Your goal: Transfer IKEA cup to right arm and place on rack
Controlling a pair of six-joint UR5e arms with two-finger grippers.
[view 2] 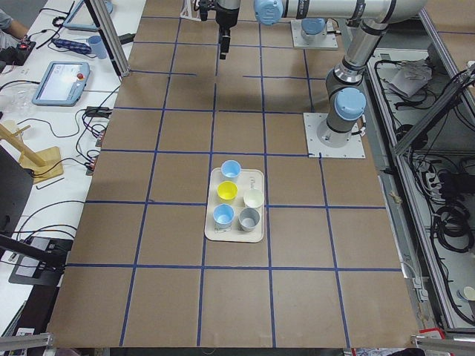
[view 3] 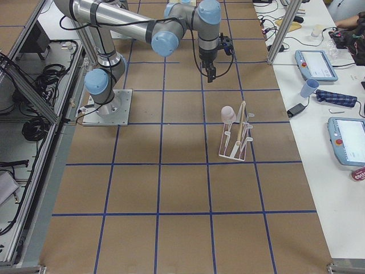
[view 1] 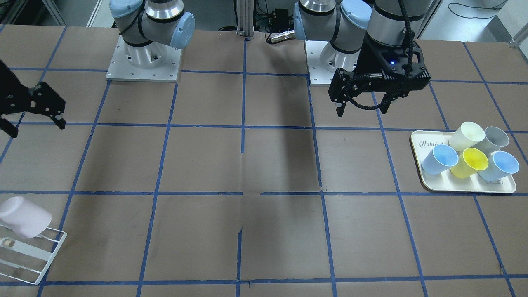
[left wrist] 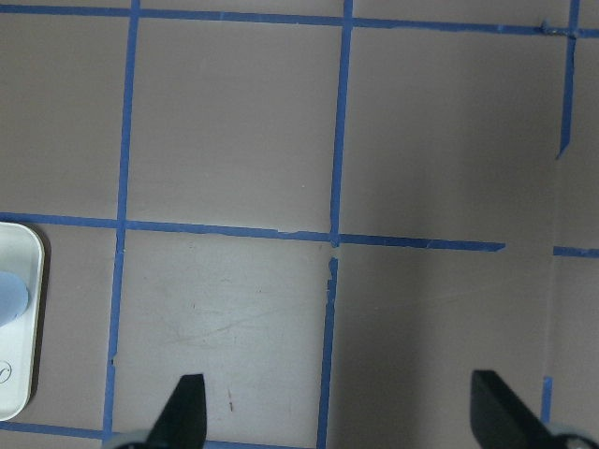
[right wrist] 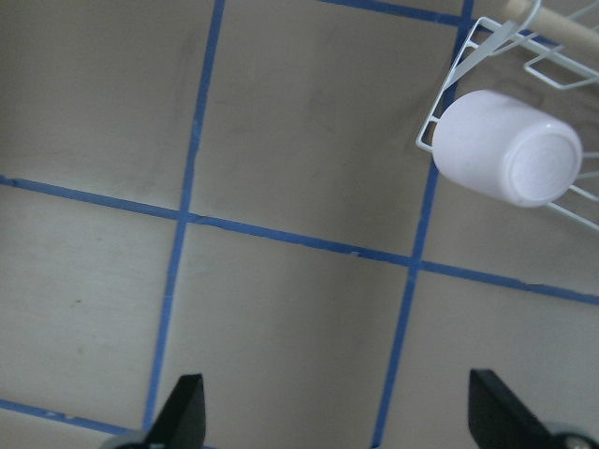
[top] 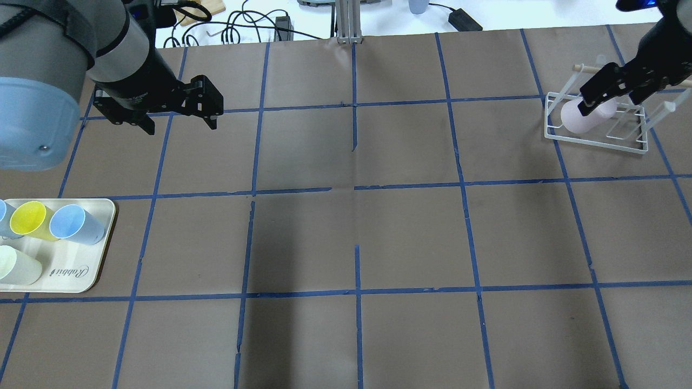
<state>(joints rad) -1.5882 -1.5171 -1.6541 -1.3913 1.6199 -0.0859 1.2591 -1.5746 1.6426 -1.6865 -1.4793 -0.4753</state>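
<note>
Right arm: stretched from its base out over the table, wrist turned down. Right gripper hangs high beside the rack, clear of the wire frame and touching nothing. Jaws spread wide and empty. In the wrist view only brown paper and blue tape lines lie between the two fingertips.

IKEA cup: pale pink, seated on the rack. It is mouth-down over a slanted prong, tilted, with its flat base turned up and outward. It sits at one end of the rack, just beside the wooden knob. No finger is in contact with it. In the overhead view the right gripper overlaps the cup, but the side view shows it well above.

Left arm: well apart from the rack, over the other half of the table. The forearm is held level and the wrist points down. Left gripper: jaws likewise wide open, holding nothing, above bare paper. A ribbed black cable loops under it.

Tray: cream, rounded corners, at the table's end farthest from the rack. On it are five cups, upright and packed close together: two light blue cups, a yellow cup, a cream cup and a grey cup. The left gripper is near the tray but not over it.
</note>
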